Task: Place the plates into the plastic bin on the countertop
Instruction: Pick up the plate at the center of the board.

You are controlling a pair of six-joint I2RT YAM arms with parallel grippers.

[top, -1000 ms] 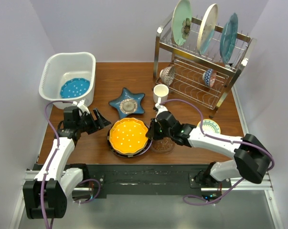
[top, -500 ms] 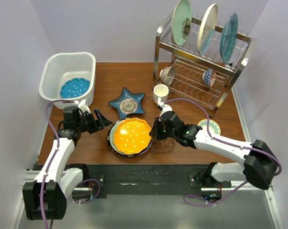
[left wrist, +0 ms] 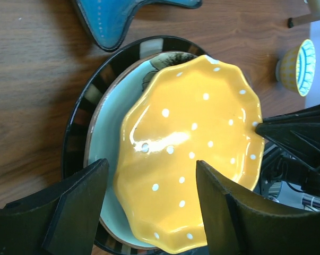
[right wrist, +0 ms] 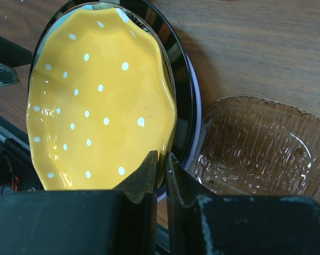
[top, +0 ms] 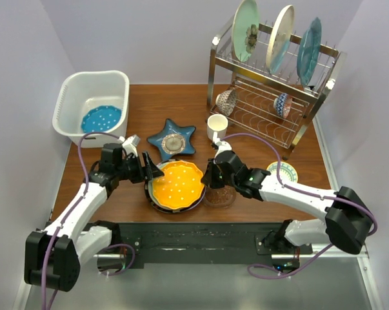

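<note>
- Two pincers now flank the orange plate (top: 177,184) in the top view. The left pincer (top: 150,172), which a second ago hung back nearer the plastic bin (top: 71,97), has swung in to the plate's left rim with its jaws wide and nothing in them.
- Same view: the right pincer (top: 207,175) is clamped on the plate's right rim. The plate lay flat a second ago and is now tipped up on that side and nudged right. This looks like a handover being set up, since the bin, with the blue dotted plate (top: 101,119) inside, stands at the far left of the desk (top: 168,103), on the left arm's side.
- Left wrist view: the left pincer (left wrist: 149,170) is spread across the near edge of the orange plate (left wrist: 194,149); I cannot tell whether it touches. The plate leans over the green plate (left wrist: 104,138) and the black-rimmed plate (left wrist: 77,125).
- Right wrist view: the right pincer (right wrist: 162,159) is almost fully closed, with the scalloped rim pinched between its tips. The glass bowl (right wrist: 260,149) sits just beside the stack.
</note>
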